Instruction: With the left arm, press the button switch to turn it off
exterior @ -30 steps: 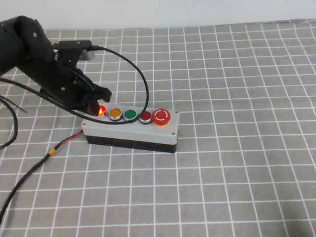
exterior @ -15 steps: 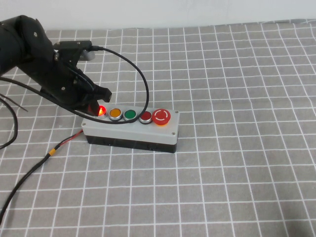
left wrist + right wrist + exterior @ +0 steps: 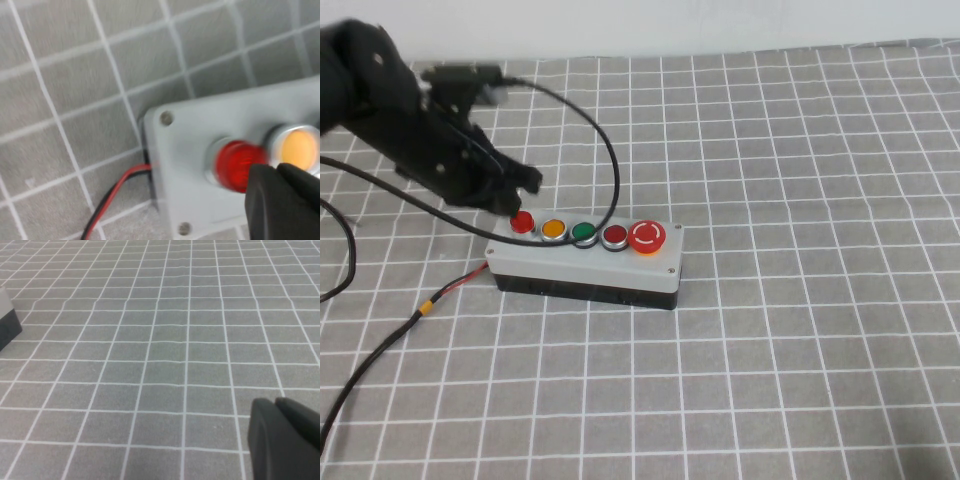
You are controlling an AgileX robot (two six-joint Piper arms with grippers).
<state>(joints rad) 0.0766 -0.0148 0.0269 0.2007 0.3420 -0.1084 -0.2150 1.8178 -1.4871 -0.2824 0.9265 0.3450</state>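
Note:
The button switch [image 3: 522,222] is the small red, silver-ringed button at the left end of the grey box [image 3: 580,264]; it is unlit. My left gripper [image 3: 523,186] hovers just above and behind it, fingers pressed together, holding nothing. In the left wrist view the button switch [image 3: 234,165] is right at the tips of my shut left gripper [image 3: 274,172], with the orange button [image 3: 298,148] alongside. My right gripper [image 3: 276,407] is shut and empty over the checked cloth, out of the high view.
The orange [image 3: 553,229], green [image 3: 583,233], dark red [image 3: 615,236] and big mushroom [image 3: 647,236] buttons follow in a row. A red-black cable [image 3: 448,291] leaves the box's left end. My arm's black cable [image 3: 610,170] loops over the box. The box corner [image 3: 7,322] shows in the right wrist view.
The button switch's light has gone out. My left gripper has lifted up and back off the button.

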